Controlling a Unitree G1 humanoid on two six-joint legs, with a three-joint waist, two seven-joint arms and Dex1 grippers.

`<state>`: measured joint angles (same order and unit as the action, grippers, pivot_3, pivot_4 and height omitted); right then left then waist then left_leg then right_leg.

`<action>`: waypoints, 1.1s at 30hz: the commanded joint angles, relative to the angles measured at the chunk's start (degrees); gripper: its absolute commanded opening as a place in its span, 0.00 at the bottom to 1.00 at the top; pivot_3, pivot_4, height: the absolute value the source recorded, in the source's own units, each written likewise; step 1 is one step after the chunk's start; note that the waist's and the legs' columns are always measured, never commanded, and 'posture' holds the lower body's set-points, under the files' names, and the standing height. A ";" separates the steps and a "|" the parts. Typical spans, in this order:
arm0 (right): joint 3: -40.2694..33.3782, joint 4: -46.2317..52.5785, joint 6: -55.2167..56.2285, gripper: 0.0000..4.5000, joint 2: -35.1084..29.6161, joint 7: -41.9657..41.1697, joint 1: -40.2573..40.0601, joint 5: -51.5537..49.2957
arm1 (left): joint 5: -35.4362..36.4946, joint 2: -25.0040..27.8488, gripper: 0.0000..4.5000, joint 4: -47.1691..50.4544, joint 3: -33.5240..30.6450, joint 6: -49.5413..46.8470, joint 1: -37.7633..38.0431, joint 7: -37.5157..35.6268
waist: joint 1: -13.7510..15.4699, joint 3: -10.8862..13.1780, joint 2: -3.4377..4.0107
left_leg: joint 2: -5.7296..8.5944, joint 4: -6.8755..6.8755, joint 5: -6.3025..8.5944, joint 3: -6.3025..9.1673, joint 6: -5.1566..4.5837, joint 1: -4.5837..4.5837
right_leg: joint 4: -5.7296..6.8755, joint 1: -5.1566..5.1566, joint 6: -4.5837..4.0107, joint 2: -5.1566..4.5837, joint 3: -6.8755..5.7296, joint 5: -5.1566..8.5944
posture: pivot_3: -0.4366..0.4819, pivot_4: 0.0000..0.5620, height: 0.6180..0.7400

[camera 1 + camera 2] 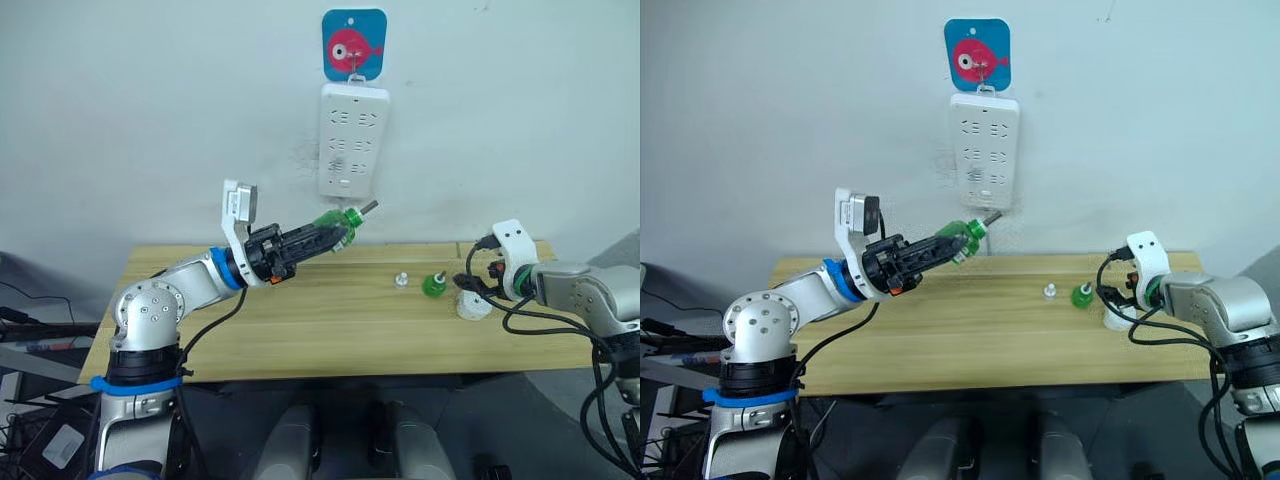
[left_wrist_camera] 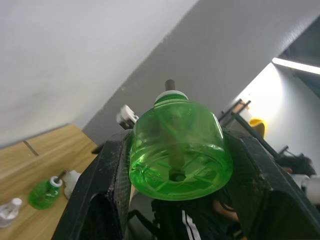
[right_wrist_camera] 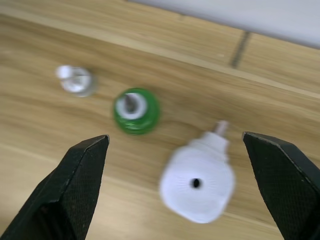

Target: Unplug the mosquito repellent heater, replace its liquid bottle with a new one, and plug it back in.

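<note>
Pale wall, wooden table

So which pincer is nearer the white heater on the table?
Right. The right pincer hangs open just above the heater; the left pincer is across the table, gripping a green bottle.

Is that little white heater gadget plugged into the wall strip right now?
No, unplugged. The heater lies on the table, apart from the power strip on the wall.
</note>
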<state>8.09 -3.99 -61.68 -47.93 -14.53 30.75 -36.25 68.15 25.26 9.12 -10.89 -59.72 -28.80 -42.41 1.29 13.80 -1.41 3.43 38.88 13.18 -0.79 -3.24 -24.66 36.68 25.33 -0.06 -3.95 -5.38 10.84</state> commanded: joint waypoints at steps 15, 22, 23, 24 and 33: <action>-5.67 -11.69 -6.27 0.99 9.42 -0.04 3.20 11.81 | 1.01 2.08 0.50 6.48 0.11 -0.19 4.77 0.73 | 0.05 0.09 0.01 | 0.01 -0.02 0.01 0.04 -0.01 -0.03 | -0.04 0.01 -0.01 -0.02 -0.04 0.01 | 0.48 0.42 1.00; -5.94 -18.24 -5.89 0.99 12.08 -1.17 5.60 15.45 | 1.05 2.41 0.50 8.12 0.58 -0.24 6.45 1.04 | 0.13 0.10 0.03 | 0.01 -0.05 0.01 0.08 -0.01 -0.03 | -0.07 0.00 0.00 -0.01 -0.10 0.01 | 0.52 0.42 1.00; -5.61 -19.08 -5.47 0.99 12.04 -1.54 5.80 16.10 | 1.09 2.42 0.50 8.22 0.59 -0.20 6.53 1.11 | 0.17 0.11 0.03 | 0.01 -0.06 0.01 0.10 -0.01 -0.03 | -0.07 -0.01 -0.01 -0.01 -0.10 0.01 | 0.52 0.42 1.00; -5.23 -19.87 -4.72 0.99 12.00 -2.04 5.97 16.88 | 1.18 2.40 0.50 8.35 0.56 -0.19 6.60 1.20 | 0.22 0.11 0.03 | 0.01 -0.06 0.01 0.09 -0.01 -0.04 | -0.09 -0.01 0.00 -0.01 -0.11 0.01 | 0.52 0.42 1.00; -5.56 -25.44 -2.90 0.99 13.70 -5.05 7.87 20.59 | 1.71 2.31 0.50 9.42 0.61 -0.34 7.26 2.06 | 0.20 0.11 0.04 | 0.02 -0.09 0.01 0.13 0.00 -0.06 | -0.16 -0.02 0.00 -0.01 -0.16 0.00 | 0.54 0.41 1.00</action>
<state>3.50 -29.21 -64.61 -34.02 -18.81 37.56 -16.48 67.93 27.29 16.04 -10.23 -59.93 -21.55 -40.48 1.49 13.91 -1.37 3.45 38.78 13.19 -0.65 -3.24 -24.72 36.51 25.31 -0.05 -3.96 -5.54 10.85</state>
